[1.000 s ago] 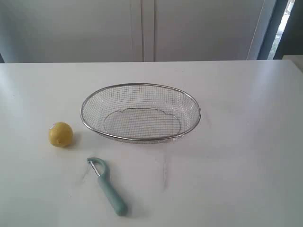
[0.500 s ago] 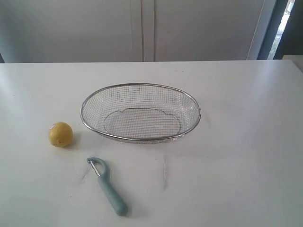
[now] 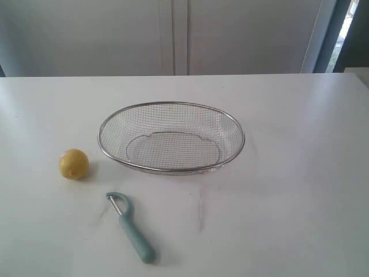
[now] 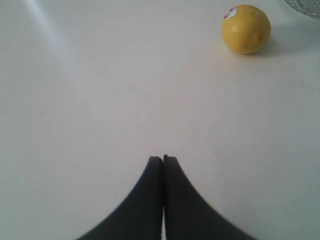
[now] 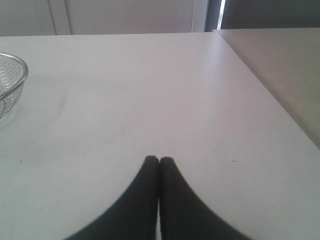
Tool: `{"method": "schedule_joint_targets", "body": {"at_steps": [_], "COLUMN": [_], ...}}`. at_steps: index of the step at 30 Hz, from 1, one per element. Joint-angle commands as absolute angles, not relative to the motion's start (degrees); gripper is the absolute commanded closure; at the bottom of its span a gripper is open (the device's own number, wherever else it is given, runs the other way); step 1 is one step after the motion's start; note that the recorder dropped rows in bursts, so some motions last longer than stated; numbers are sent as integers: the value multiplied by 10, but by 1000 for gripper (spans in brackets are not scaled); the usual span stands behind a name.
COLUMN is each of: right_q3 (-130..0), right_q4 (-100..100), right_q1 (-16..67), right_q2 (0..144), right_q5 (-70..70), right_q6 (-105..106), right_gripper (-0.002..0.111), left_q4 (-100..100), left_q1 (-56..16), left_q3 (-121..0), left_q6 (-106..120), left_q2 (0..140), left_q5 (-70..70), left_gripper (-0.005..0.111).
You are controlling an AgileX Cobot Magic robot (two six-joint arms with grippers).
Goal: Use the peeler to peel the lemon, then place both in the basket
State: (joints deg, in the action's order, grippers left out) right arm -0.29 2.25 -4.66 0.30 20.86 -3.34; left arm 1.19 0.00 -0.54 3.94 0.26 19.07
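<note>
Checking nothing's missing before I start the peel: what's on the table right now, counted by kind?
lemon: 1
peeler: 1
basket: 1
Total: 3

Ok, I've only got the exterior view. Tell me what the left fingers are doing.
Observer: The left fingers are shut on nothing, over the bare white table; the small round yellow lemon lies ahead of them, untouched.
Operator: Now report the right ones.
Observer: The right fingers are shut and empty too, with only a piece of the silver wire-mesh basket showing in their camera.
</note>
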Motion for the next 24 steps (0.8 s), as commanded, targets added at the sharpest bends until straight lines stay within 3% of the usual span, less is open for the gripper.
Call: {"method": "schedule_joint_targets", "body": {"at_steps": [1,14,24], "right_q3": [0,0,0], "right_q4": [23,23,23], "right_q1": [-46,-46,-46], "right_q2": [0,0,0], "right_q5": [200,186,53], "right_q6": [-32,-32,-33], "right_gripper": [108,108,108], "left_q4": [9,9,9], "left_q1": [-1,-1,-1], "left_q3": [0,0,0], "left_q6": [41,41,41], "left_q2": [0,0,0], "left_q5": [195,195,195], "left_gripper": [107,107,107]}}
